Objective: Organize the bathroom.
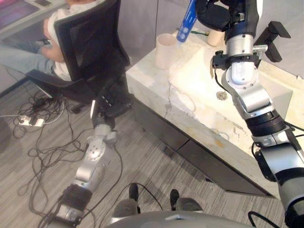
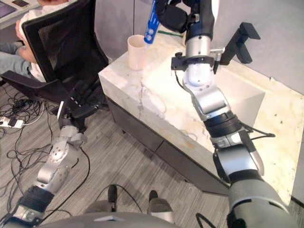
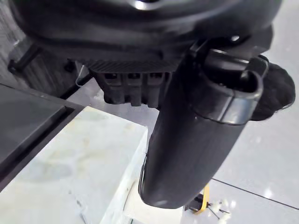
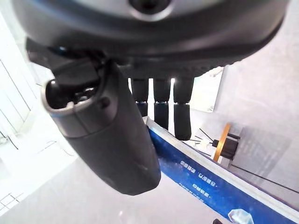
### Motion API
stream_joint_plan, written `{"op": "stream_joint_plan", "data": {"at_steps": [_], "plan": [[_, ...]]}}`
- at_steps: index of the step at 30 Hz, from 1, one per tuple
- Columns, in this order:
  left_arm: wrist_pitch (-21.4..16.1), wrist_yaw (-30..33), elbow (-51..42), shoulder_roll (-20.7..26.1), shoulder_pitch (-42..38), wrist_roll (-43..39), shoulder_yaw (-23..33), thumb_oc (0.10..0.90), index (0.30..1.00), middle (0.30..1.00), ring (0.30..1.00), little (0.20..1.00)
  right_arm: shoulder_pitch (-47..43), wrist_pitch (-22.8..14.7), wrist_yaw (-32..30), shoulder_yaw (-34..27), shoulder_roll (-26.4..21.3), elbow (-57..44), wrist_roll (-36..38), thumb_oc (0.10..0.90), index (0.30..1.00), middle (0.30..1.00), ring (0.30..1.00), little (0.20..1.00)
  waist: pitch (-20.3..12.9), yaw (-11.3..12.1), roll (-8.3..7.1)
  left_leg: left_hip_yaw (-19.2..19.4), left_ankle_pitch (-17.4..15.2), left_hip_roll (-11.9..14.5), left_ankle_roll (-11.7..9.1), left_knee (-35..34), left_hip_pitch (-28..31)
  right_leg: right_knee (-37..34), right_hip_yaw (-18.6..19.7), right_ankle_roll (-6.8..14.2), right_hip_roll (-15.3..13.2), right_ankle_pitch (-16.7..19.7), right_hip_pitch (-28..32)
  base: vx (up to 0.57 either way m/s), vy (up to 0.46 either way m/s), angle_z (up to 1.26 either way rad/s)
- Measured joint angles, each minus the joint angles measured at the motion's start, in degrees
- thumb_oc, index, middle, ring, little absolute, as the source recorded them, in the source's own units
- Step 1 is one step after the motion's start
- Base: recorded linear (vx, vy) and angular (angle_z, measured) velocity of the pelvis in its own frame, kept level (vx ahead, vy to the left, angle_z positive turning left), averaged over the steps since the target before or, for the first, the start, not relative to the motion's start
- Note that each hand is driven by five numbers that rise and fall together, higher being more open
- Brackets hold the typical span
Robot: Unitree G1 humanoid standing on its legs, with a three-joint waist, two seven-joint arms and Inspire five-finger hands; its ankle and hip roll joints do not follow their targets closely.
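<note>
Left eye view: a blue tube (image 1: 187,20) is held by the right hand (image 1: 216,14) above the pale cup (image 1: 166,50) on the marble counter (image 1: 156,85)
Right eye view: the left hand (image 2: 80,102) hangs low beside the counter, fingers relaxed, nothing held
Right wrist view: fingers (image 4: 161,109) are curled onto the tube, thumb opposite
Handling: judged light, soft-walled and smooth; best gripped mid-body, squeezed gently

We saw the right hand (image 4: 117,140) with its fingers (image 4: 181,116) and thumb curled round a long blue tube (image 4: 205,179).
</note>
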Motion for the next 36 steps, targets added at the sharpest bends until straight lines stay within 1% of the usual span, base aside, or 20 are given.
{"op": "stream_joint_plan", "data": {"at_steps": [1, 2, 3, 4, 5, 6, 7, 8, 9, 11, 12, 15, 16, 19, 25, 30, 33, 36], "plan": [[0.0, 0.14, 0.53, 0.06, 0.05, -0.01, 0.03, 0.8, 0.9, 0.9, 0.9, 0.9, 0.16, -0.01, 0.06, 0.0, 0.0, -0.04, -0.02, 0.4, 0.3, 0.3, 0.3, 0.3, 0.09, -0.09, 0.24, 0.21, -0.11, -0.03, 0.25, -0.47, 0.73, 2.35, 0.15, -0.26, -0.36, -2.66, -1.73, 0.2, 0.023, -0.23], [-0.03, 0.38, 0.83, 0.13, 0.13, 0.0, 0.45, 0.8, 0.9, 0.9, 0.9, 0.9, 0.08, -0.01, 0.29, 0.0, 0.01, -0.15, -0.03, 0.4, 0.3, 0.3, 0.3, 0.3, 0.06, 0.01, 0.18, 0.75, -0.37, -0.28, 0.59, -0.86, 1.45, 1.97, -0.45, -0.87, -0.1, -3.64, -3.0, 0.2, -0.019, -0.16], [-0.07, 0.52, 0.93, 0.17, 0.25, 0.0, 0.87, 0.8, 0.9, 0.9, 0.9, 0.9, 0.05, -0.02, 0.42, 0.05, 0.01, -0.42, -0.02, 0.4, 0.3, 0.3, 0.3, 0.3, 0.06, 0.32, 0.18, 1.3, -0.35, -0.23, 0.61, -1.39, 1.86, 1.56, -0.87, -1.07, -0.02, -3.73, -3.79, 0.2, -0.048, -0.34], [-0.1, 0.94, 0.93, 0.26, 0.7, 0.01, 1.83, 0.8, 0.9, 0.9, 0.9, 0.9, 0.05, -0.06, 0.48, 0.23, 0.02, -1.05, -0.01, 0.4, 0.3, 0.3, 0.3, 0.3, -0.05, 1.41, -0.08, 3.16, -0.36, -0.21, 0.51, -2.05, 2.75, -2.61, -2.79, -0.14, 0.1, -2.69, -4.52, 0.2, -0.066, -0.56], [-0.33, 1.92, 0.97, 0.25, 1.23, 0.04, 2.72, 0.8, 0.9, 0.9, 0.9, 0.9, -0.27, -0.12, 0.49, 0.71, 0.05, -1.55, 0.02, 0.4, 0.3, 0.3, 0.3, 0.3, -0.03, 2.17, -0.38, 4.05, -0.76, -0.36, 0.19, -2.72, 3.78, -7.22, -4.02, 1.21, 0.46, -0.81, -5.21, 0.17, -0.059, -0.49], [-0.42, 2.18, 1.22, 0.2, 1.53, 0.07, 3.0, 0.8, 0.9, 0.9, 0.9, 0.9, -0.27, -0.17, 0.49, 0.94, 0.04, -1.73, 0.03, 0.4, 0.3, 0.3, 0.3, 0.3, -0.12, 1.97, -0.52, 3.9, -0.85, -0.57, 0.07, -2.81, 4.06, -9.29, -2.95, 1.19, 0.97, 0.78, -4.77, 0.12, -0.055, -0.08], [-0.45, 2.3, 1.77, 0.17, 1.86, 0.13, 3.09, 0.8, 0.9, 0.9, 0.9, 0.9, -0.25, -0.17, 0.47, 1.04, 0.03, -1.51, 0.12, 0.4, 0.3, 0.3, 0.3, 0.3, -0.38, 1.19, -1.31, 2.98, -1.13, -1.42, -0.35, -2.85, 4.75, -13.22, -0.36, 1.23, 1.22, 3.6, -3.52, 0.06, -0.036, 0.38], [-0.56, 2.03, 2.37, -0.35, 2.38, 0.25, 3.12, 0.8, 0.9, 0.9, 0.9, 0.9, -0.25, -0.18, 0.49, 1.09, -0.04, -1.13, 0.15, 0.4, 0.3, 0.3, 0.3, 0.3, -0.82, 0.76, -1.89, 2.2, -1.53, -2.06, -0.91, -2.86, 5.41, -14.86, 0.89, -1.46, 1.3, 8.36, -2.13, 0.06, -0.045, 0.38], [-0.75, 1.68, 2.27, -0.99, 3.61, 0.25, 3.05, 0.8, 0.9, 0.9, 0.9, 0.9, -0.26, -0.19, 0.48, 1.11, -0.15, -0.91, 0.27, 0.4, 0.3, 0.3, 0.3, 0.3, -1.17, 0.91, -1.2, 2.23, -1.89, -1.35, -1.35, -2.83, 5.71, -16.13, 0.71, -2.03, 2.05, 8.99, -1.04, 0.06, -0.048, 0.16], [-1.06, 1.21, 2.33, -1.02, 4.37, 0.25, 2.9, 0.8, 0.9, 0.9, 0.9, 0.9, -0.28, -0.21, 0.46, 1.11, -1.12, -0.91, 0.3, 0.4, 0.3, 0.3, 0.3, 0.3, -1.34, 1.42, -1.02, 2.39, -2.71, -0.13, -2.53, -2.44, 5.77, -18.34, 0.23, -3.36, 3.53, 9.95, 0.29, 0.06, -0.044, -0.03], [-1.13, 1.14, 2.33, -1.05, 4.36, 0.25, 2.88, 0.8, 0.9, 0.9, 0.9, 0.9, -0.44, -0.21, 0.67, 1.11, -1.33, -0.91, 0.42, 0.4, 0.3, 0.3, 0.3, 0.3, -1.34, 1.5, -1.03, 2.43, -2.94, 0.72, -2.99, -2.37, 5.7, -18.33, 0.16, -3.44, 4.39, 9.97, 0.22, 0.05, -0.025, -0.02], [-1.17, 0.93, 2.31, -1.22, 4.33, 0.24, 2.87, 0.8, 0.9, 0.9, 0.9, 0.9, -0.55, -0.21, 0.89, 1.15, -1.32, -0.91, 0.78, 0.4, 0.3, 0.3, 0.3, 0.3, -1.34, 1.53, -1.02, 2.43, -3.12, 1.21, -3.34, -2.38, 5.72, -18.34, 0.17, -3.56, 4.96, 9.88, 0.23, 0.06, -0.021, -0.04], [-1.23, 0.41, 2.31, -2.06, 4.13, 0.24, 2.86, 0.8, 0.9, 0.9, 0.9, 0.9, -0.86, -0.21, 1.45, 1.23, -1.32, -0.91, 0.81, 0.4, 0.3, 0.3, 0.3, 0.3, -1.36, 1.44, -1.04, 2.56, -3.42, 1.8, -3.83, -2.4, 5.76, -18.33, 0.16, -4.02, 5.61, 9.57, 0.25, 0.1, -0.035, -0.05], [-1.23, 0.41, 2.16, -2.78, 4.12, 0.21, 2.83, 0.8, 0.9, 0.9, 0.9, 0.9, -1.1, -0.21, 1.4, 2.19, -1.07, -0.94, 1.24, 0.4, 0.3, 0.3, 0.3, 0.3, -1.53, 1.61, -1.21, 2.61, -3.51, 1.93, -3.98, -2.47, 5.99, -18.34, 0.15, -4.62, 5.97, 9.12, 0.52, 0.11, -0.042, 0.01], [-1.23, 0.62, 1.16, -2.74, 4.06, 0.21, 2.85, 0.8, 0.9, 0.9, 0.9, 0.9, -1.14, -0.19, 1.81, 3.44, -0.95, -0.96, 1.26, 0.4, 0.3, 0.3, 0.3, 0.3, -1.67, 3.1, -1.42, 2.4, -3.5, 1.79, -3.99, -2.32, 5.81, -18.34, 0.16, -4.68, 5.94, 9.05, 0.52, 0.05, -0.02, 0.03], [-1.22, 1.72, 1.17, -2.74, 4.01, 0.21, 2.71, 0.8, 0.9, 0.9, 0.9, 0.9, -1.15, -0.19, 4.2, 4.61, 2.16, -0.97, 1.23, 0.4, 0.3, 0.3, 0.3, 0.3, -2.24, 3.29, -2.2, 2.13, -3.49, 1.84, -4.01, -2.18, 5.59, -18.34, 0.04, -4.77, 5.94, 8.89, 0.51, 0.03, -0.008, 0.02], [-1.22, 1.95, 1.17, -2.76, 3.98, 0.23, 2.61, 0.8, 0.9, 0.9, 0.9, 0.9, -1.14, -0.19, 5.49, 5.96, 2.6, -0.97, 1.21, 0.4, 0.3, 0.3, 0.3, 0.3, -2.38, 3.45, -2.38, 2.09, -3.5, 1.82, -4.01, -2.18, 5.55, -18.34, 0.02, -4.76, 5.92, 8.84, 0.51, 0.09, -0.026, 0.01], [-1.22, 2.59, 1.17, -2.77, 3.98, 0.27, 2.62, 0.8, 0.9, 0.9, 0.9, 0.9, -1.14, -0.19, 5.67, 6.34, 4.0, -0.96, 1.17, 0.4, 0.3, 0.3, 0.3, 0.3, -2.38, 3.84, -2.38, 2.05, -3.5, 1.85, -4.02, -2.16, 5.54, -18.34, -0.01, -4.83, 5.93, 8.79, 0.51, 0.11, -0.037, 0.01]]}}
